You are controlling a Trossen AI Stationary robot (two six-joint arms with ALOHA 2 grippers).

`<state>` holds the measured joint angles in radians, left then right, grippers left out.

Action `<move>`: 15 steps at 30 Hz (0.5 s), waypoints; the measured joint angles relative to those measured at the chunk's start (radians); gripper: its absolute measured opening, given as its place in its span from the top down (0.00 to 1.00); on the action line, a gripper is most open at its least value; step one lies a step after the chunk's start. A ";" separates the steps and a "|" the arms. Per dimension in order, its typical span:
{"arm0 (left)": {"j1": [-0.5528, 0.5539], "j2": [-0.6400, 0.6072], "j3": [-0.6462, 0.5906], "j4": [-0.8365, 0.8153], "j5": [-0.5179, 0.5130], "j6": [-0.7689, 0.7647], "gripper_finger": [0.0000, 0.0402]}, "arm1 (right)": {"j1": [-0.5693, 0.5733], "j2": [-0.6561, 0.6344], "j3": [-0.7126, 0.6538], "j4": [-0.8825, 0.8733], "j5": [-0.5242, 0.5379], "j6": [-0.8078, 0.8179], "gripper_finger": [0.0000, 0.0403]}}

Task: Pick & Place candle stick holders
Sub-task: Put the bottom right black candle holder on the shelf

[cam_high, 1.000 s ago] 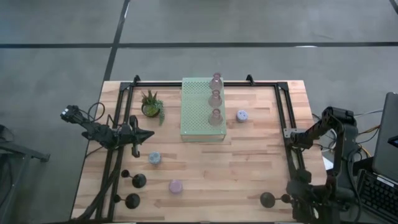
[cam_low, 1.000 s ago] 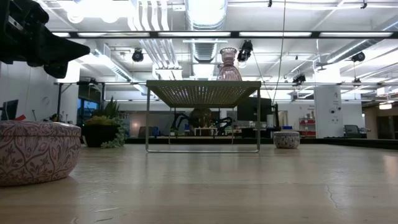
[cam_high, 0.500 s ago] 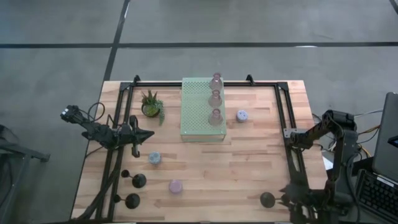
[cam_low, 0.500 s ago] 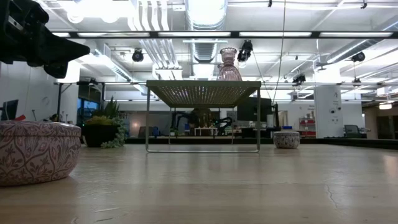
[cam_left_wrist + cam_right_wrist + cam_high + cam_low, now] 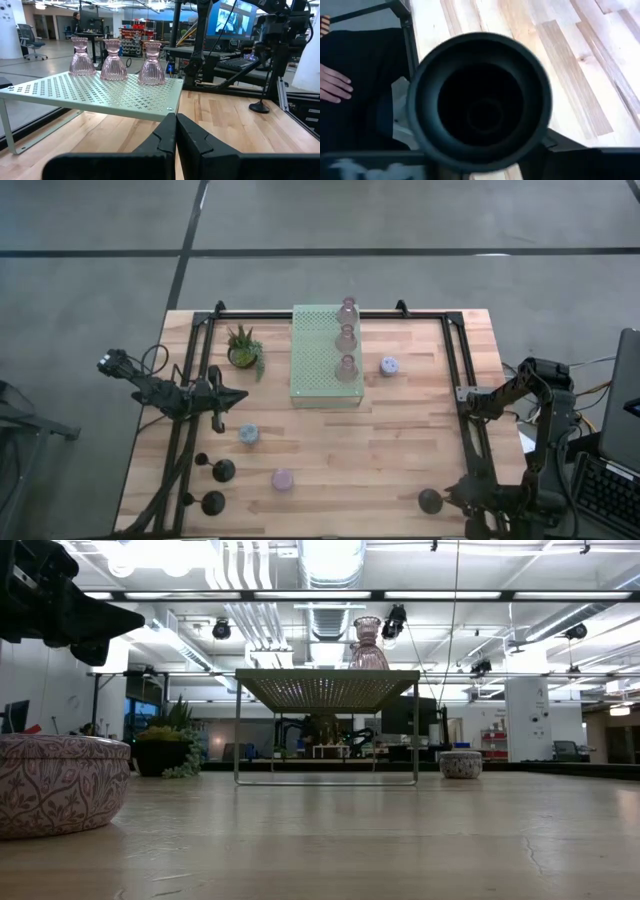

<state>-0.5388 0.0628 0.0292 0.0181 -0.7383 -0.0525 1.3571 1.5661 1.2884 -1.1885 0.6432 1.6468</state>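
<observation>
Right gripper [image 5: 445, 498]: well above the table's near right corner, touching or nearly touching a black holder [image 5: 430, 501]. In the right wrist view that holder's round cup top fills the frame, so I judge it gripped.
Axis: the open cup top faces the wrist camera, and the thin stem runs down to the base on the table; the holder looks upright rather than tipped.
Left gripper [image 5: 243, 398]: closed on nothing, hovering over the table's left side, pointing toward the board.
Nearest to the left arm: a blue stubby holder [image 5: 248, 435] just beside its tip; two more black holders [image 5: 223, 470] and a lavender one [image 5: 283, 478] near the front left.
Board [image 5: 318, 380]: pale green, perforated, standing on legs; it carries three pink glass holders [image 5: 113, 61] in a row along its right edge.
Loose: another stubby holder [image 5: 389, 365] just right of the board.
Plant [image 5: 243, 348]: left of the board.
</observation>
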 joint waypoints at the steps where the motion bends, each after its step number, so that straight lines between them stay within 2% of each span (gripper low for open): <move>1: 0.000 0.000 0.000 0.000 0.000 0.000 0.97 | 0.000 0.000 0.000 0.001 0.012 -0.001 0.78; 7: 0.000 0.000 0.000 0.000 0.000 0.000 0.97 | 0.000 0.000 0.000 0.010 0.086 -0.026 0.96; 15: 0.000 0.000 0.000 0.000 0.000 0.000 0.97 | -0.002 0.000 0.000 0.012 0.259 -0.088 0.96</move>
<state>-0.5385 0.0628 0.0292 0.0181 -0.7383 -0.0527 1.3550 1.5660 1.2884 -1.1763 0.9022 1.5589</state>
